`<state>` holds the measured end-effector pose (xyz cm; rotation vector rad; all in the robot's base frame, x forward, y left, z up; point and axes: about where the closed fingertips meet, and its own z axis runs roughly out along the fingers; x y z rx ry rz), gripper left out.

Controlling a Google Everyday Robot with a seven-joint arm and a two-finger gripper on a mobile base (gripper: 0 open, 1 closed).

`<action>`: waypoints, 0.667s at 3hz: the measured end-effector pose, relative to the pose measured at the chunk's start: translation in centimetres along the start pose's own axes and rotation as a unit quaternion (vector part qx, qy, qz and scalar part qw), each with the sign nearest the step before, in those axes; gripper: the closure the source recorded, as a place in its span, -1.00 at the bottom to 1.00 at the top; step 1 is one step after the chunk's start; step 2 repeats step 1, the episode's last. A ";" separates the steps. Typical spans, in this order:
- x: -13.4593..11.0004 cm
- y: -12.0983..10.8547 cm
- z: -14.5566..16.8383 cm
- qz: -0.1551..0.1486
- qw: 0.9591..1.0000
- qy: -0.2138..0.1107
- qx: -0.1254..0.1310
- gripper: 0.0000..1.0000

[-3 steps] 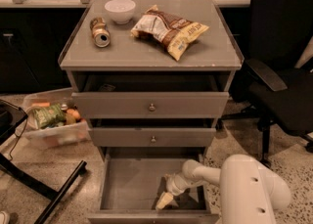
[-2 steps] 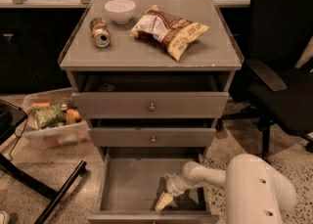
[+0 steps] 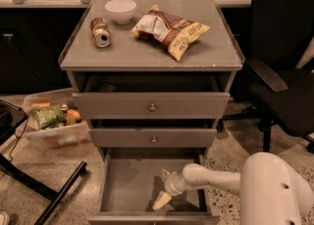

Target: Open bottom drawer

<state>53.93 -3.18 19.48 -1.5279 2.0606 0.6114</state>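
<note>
The bottom drawer [image 3: 125, 189] of the grey cabinet stands pulled far out, its plain grey inside showing; its front panel and knob lie at the frame's bottom edge, mostly cut off. My white arm reaches in from the lower right, and my gripper [image 3: 162, 197] hangs over the drawer's inside, right of centre, pointing down and to the left. Above it, the middle drawer [image 3: 153, 137] and the top drawer [image 3: 151, 105] each carry one small round knob, and both sit slightly out.
On the cabinet top [image 3: 122, 54] lie a white bowl [image 3: 120, 10], a tipped can [image 3: 101, 32] and a chip bag [image 3: 169, 28]. A clear bin of snacks [image 3: 54, 121] sits on the floor at left. A black office chair [image 3: 282, 67] stands at right, black legs at lower left.
The view has not shifted. My arm's white body has slid toward the right edge of the picture. The gripper stays over the open bottom drawer.
</note>
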 end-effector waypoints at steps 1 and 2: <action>-0.1 0.3 0.1 -0.001 1.000 0.000 0.000 -1.00; -0.1 0.3 0.1 -0.001 1.000 0.000 0.000 -1.00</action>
